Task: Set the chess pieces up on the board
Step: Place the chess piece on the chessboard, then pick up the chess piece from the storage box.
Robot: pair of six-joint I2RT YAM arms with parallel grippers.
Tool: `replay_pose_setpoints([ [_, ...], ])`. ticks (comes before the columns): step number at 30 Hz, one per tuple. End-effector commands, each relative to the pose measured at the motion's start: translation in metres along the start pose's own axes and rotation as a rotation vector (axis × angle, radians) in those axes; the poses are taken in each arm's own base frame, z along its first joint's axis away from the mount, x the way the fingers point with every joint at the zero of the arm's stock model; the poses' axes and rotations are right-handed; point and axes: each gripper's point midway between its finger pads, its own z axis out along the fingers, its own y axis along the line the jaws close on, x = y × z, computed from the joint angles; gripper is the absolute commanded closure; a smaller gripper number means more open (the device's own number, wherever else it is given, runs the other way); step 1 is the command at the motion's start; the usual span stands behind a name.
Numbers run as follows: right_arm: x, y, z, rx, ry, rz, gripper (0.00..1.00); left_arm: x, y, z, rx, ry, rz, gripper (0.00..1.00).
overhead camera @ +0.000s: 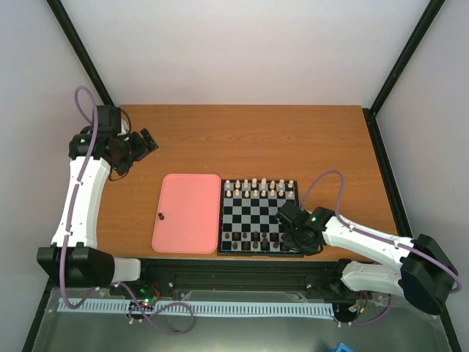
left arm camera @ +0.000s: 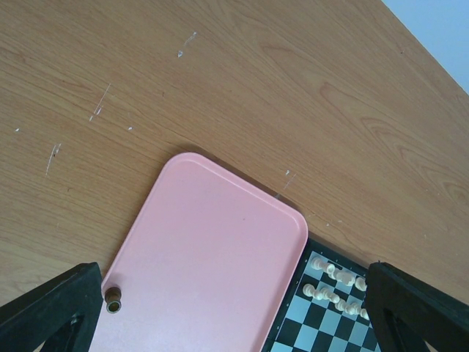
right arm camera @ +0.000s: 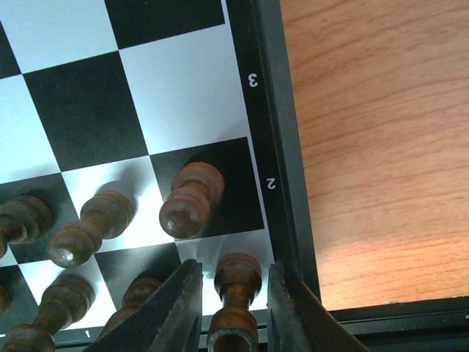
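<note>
The board [overhead camera: 253, 213] lies at the table's front centre. Several dark chess pieces [overhead camera: 253, 242] stand in its two near rows. My right gripper [overhead camera: 293, 242] is low over the board's near right corner. In the right wrist view the right gripper [right arm camera: 234, 293] is open, and its fingers straddle a dark piece [right arm camera: 236, 275] that stands on the corner square, with narrow gaps on both sides. A dark pawn [right arm camera: 189, 202] stands just ahead of it. One dark piece [overhead camera: 160, 216] lies alone on the pink tray [overhead camera: 187, 213]; it also shows in the left wrist view [left arm camera: 113, 299]. My left gripper [overhead camera: 143, 143] is open, empty and raised at the far left.
Cream-white pieces [overhead camera: 256, 187] fill the board's two far rows and show in the left wrist view [left arm camera: 337, 282]. The pink tray [left arm camera: 212, 257] touches the board's left side. Bare wooden table [overhead camera: 242, 139] stretches behind both.
</note>
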Motion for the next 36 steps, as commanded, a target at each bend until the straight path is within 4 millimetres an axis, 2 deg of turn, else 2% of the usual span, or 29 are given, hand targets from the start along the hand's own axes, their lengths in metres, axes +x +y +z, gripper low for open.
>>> replay_pose_setpoints([
  [1, -0.008, 0.001, -0.01, 0.0, -0.033, 0.016, 0.74, -0.003, -0.005, 0.0, 0.01, -0.012, 0.033, 0.0],
  [6, -0.012, -0.002, -0.022, 0.006, -0.054, 0.027, 0.72, -0.004, -0.006, -0.001, 0.014, -0.015, 0.034, 0.0],
  [10, -0.018, -0.004, -0.04, -0.002, -0.092, 0.034, 0.69, -0.004, -0.007, -0.003, 0.019, -0.016, 0.033, 0.0],
  [12, -0.025, 0.0, -0.052, -0.01, -0.116, 0.011, 0.68, -0.004, -0.007, -0.004, 0.021, -0.018, 0.032, 0.0],
  [16, -0.047, 0.03, -0.082, -0.048, -0.169, -0.076, 0.56, -0.006, -0.009, -0.006, 0.026, -0.021, 0.033, 0.0],
  [20, -0.069, 0.09, -0.102, -0.125, -0.207, -0.209, 0.46, -0.008, -0.012, -0.012, 0.037, -0.034, 0.032, 0.0],
  [23, -0.078, 0.151, -0.114, -0.187, -0.243, -0.338, 0.41, -0.008, -0.014, -0.015, 0.047, -0.038, 0.031, 0.0],
  [25, -0.077, 0.196, -0.113, -0.223, -0.252, -0.452, 0.39, -0.008, -0.014, -0.017, 0.051, -0.04, 0.028, 0.0],
  [26, -0.073, 0.219, -0.105, -0.221, -0.242, -0.507, 0.37, -0.008, -0.014, -0.018, 0.052, -0.042, 0.028, 0.0],
  [31, -0.044, 0.33, -0.094, -0.359, -0.224, -0.753, 0.3, -0.008, -0.017, -0.026, 0.067, -0.06, 0.026, 0.0],
  [34, -0.019, 0.38, -0.079, -0.446, -0.179, -0.881, 0.29, -0.008, -0.018, -0.027, 0.074, -0.062, 0.026, 0.0],
  [36, -0.004, 0.403, -0.066, -0.481, -0.144, -0.953, 0.3, -0.007, -0.018, -0.028, 0.076, -0.061, 0.026, 0.0],
])
